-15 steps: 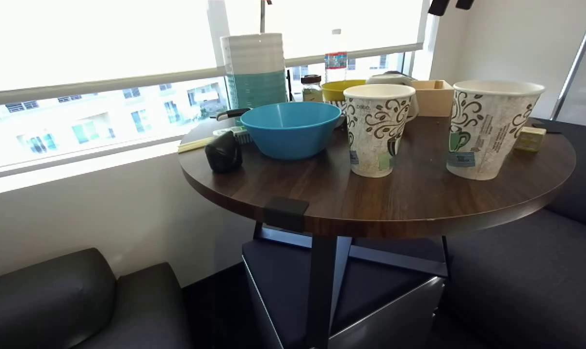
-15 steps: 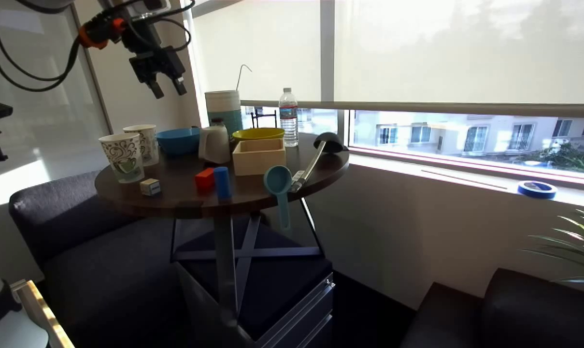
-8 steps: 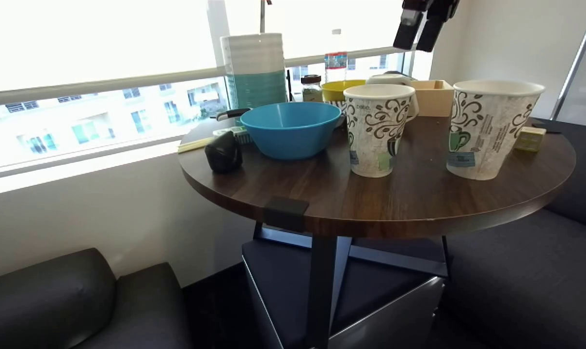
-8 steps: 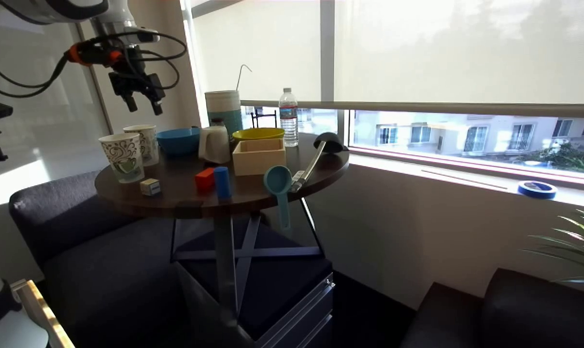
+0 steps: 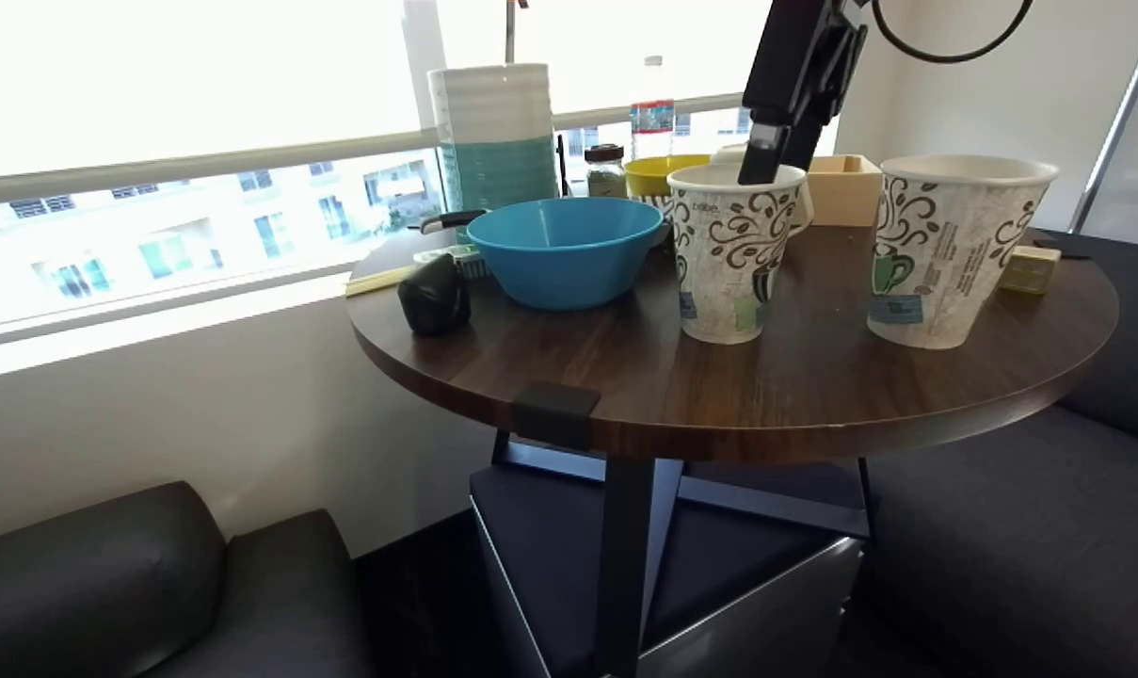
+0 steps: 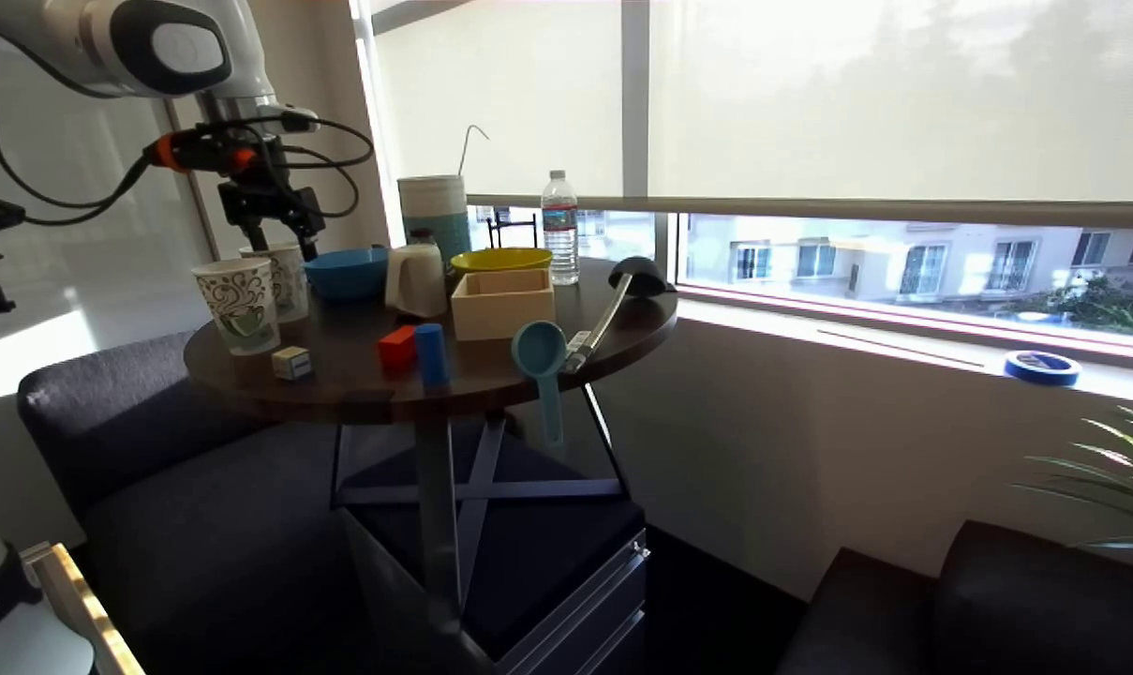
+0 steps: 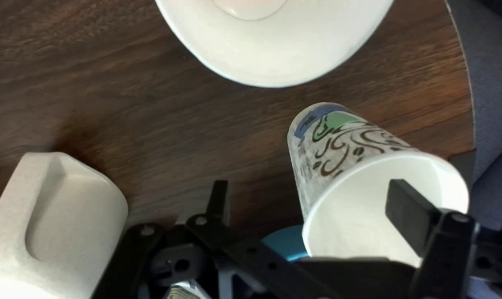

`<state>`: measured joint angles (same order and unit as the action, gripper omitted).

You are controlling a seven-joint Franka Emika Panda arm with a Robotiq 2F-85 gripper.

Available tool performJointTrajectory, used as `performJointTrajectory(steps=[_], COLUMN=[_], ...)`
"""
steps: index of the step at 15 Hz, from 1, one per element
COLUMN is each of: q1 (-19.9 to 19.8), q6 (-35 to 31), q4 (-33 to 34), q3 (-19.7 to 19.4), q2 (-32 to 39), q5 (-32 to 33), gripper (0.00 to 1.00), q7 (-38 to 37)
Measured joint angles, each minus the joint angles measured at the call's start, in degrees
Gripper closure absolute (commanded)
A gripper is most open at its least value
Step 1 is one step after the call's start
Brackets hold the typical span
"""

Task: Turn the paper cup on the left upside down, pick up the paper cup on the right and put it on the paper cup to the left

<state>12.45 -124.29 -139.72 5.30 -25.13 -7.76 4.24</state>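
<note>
Paper cup [image 5: 729, 264] next to the blue bowl [image 5: 569, 268]: mouth up on the table [image 5: 625, 377], under your gripper [image 7: 307, 197]. Your jaws are spread, grasping nothing: 1 finger [image 7: 410, 216] over the cup's mouth, the other outside the rim, toward the white jug [image 7: 78, 220]. Can't tell if that fingertip dips inside. 2nd cup [image 5: 954, 254] also stands upright, apart from the 1st, a small block [image 5: 1030, 271] near it in both exterior views. Red block [image 6: 397, 349] and blue cylinder [image 6: 432, 354] sit side by side near the wooden box [image 6: 502, 314].
</note>
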Motion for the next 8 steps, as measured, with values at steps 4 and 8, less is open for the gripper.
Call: performJointTrajectory(steps=[4,8], q1=[-0.04,-0.06], q6=[-1.60,-1.59], q4=[-0.02,-0.01], q3=[0.00,0.36], q2=[0.89,1.50], q5=[0.04,0.29], gripper=[0.62,0.91], q7=[0.28,0.29])
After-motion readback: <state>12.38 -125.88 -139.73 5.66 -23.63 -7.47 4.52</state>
